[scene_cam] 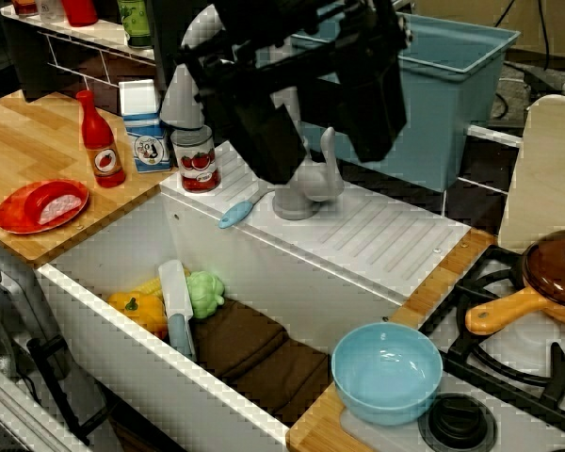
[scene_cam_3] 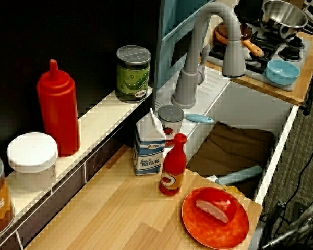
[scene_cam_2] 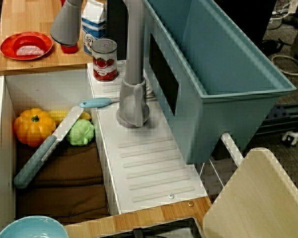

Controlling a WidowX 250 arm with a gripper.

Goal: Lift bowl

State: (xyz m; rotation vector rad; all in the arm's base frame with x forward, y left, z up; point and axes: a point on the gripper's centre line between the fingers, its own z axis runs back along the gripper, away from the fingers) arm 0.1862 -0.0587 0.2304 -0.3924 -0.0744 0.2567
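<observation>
The light blue bowl (scene_cam: 387, 371) sits upright and empty on the wooden counter edge, right between the sink and the stove. It also shows at the bottom left of the top view (scene_cam_2: 27, 227) and far back in the side view (scene_cam_3: 281, 72). Nothing touches it.

Just beside the bowl is a black stove knob (scene_cam: 458, 422). Behind that, on the burner, stands a brown pot (scene_cam: 552, 270) with an orange handle.

On the other side of the bowl is the white sink (scene_cam: 104, 303). A brown cloth (scene_cam: 264, 356) lies in it. On the cloth are an orange pumpkin (scene_cam_2: 34, 127), a green veggie (scene_cam_2: 81, 132) and a toy knife (scene_cam_2: 45, 147) with a blue handle.

Behind the sink is a ribbed white board with a grey tap (scene_cam_2: 133, 94) and a small blue tool (scene_cam_2: 97, 102). A tomato can (scene_cam: 196, 158) stands near it. A milk carton (scene_cam: 144, 125), a red bottle (scene_cam: 99, 140) and a red plate (scene_cam: 40, 205) are on the wood counter, well apart from the bowl. A big blue bin (scene_cam_2: 213, 74) stands behind the tap.

The robot's black gripper (scene_cam: 325, 99) hangs in front of the tap, nearer the camera, far from the bowl. It looks dark and blurry, so it is not clear if its fingers are apart or together.
</observation>
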